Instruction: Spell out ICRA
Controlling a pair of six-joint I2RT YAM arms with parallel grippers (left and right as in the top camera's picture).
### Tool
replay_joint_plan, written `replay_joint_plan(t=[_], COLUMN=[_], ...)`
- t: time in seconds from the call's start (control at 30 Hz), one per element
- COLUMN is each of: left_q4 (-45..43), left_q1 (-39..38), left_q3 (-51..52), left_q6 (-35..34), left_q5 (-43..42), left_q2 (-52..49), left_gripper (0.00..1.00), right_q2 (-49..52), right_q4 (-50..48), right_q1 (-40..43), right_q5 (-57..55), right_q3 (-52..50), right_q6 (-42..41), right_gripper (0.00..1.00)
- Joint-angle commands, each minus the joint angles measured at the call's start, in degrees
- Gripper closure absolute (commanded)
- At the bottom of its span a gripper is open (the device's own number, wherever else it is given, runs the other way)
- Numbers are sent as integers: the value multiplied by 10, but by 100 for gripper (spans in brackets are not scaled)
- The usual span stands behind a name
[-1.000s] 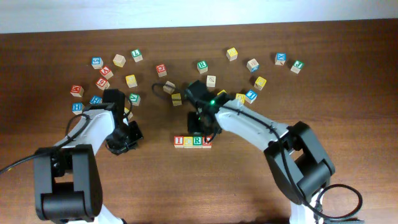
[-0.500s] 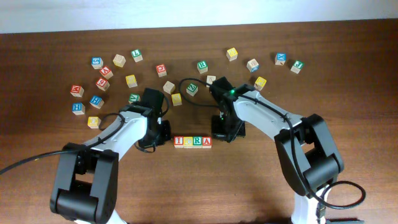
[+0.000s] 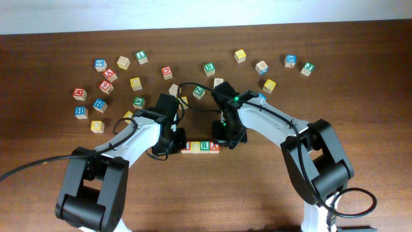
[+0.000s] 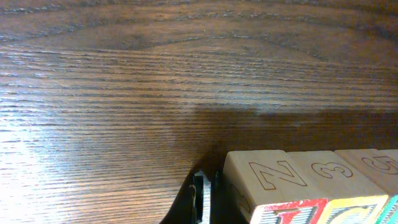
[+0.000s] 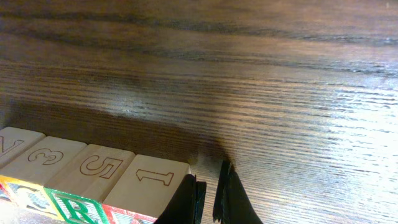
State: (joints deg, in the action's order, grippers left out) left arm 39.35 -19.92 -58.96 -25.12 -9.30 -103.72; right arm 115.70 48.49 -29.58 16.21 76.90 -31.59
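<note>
Four wooden cubes stand in a tight row at the table's front middle: the red I cube (image 3: 185, 147), yellow C cube (image 3: 195, 147), green R cube (image 3: 205, 147) and red A cube (image 3: 214, 147). My left gripper (image 3: 172, 143) is shut and empty, low on the table against the row's left end. In the left wrist view its fingers (image 4: 206, 199) sit right beside the I cube (image 4: 267, 183). My right gripper (image 3: 226, 138) is shut and empty at the row's right end. In the right wrist view its fingers (image 5: 210, 199) touch the A cube (image 5: 152, 183).
Many loose letter cubes lie scattered across the back of the table, among them a yellow cube (image 3: 97, 126), a green-faced cube (image 3: 199, 92), a yellow cube (image 3: 269, 86) and a blue cube (image 3: 80, 112). Cables loop behind both arms.
My left gripper has swung right from the table's left side to the row's left end. My right gripper has moved from above the row down to its right end.
</note>
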Motion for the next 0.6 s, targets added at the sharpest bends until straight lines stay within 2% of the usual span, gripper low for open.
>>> replay_joint_plan(t=[0.0, 0.33, 0.4, 0.57], left_q4=[-1, -1, 0, 3], left_q1=[-3, -3, -3, -3], left_q3=[8, 8, 8, 8], left_q6=[3, 3, 3, 3], left_q5=[-10, -10, -9, 9], left_q2=[-13, -13, -13, -13], left_gripper=[100, 100, 92, 92], right_q2=[2, 2, 2, 2], right_q4=[-8, -14, -14, -6], right_q1=[-5, -5, -5, -4], right_q5=[14, 12, 11, -13], right_q3=[-4, -4, -4, -4], right_q6=[-6, -6, -6, -6], right_gripper=[96, 96, 96, 92])
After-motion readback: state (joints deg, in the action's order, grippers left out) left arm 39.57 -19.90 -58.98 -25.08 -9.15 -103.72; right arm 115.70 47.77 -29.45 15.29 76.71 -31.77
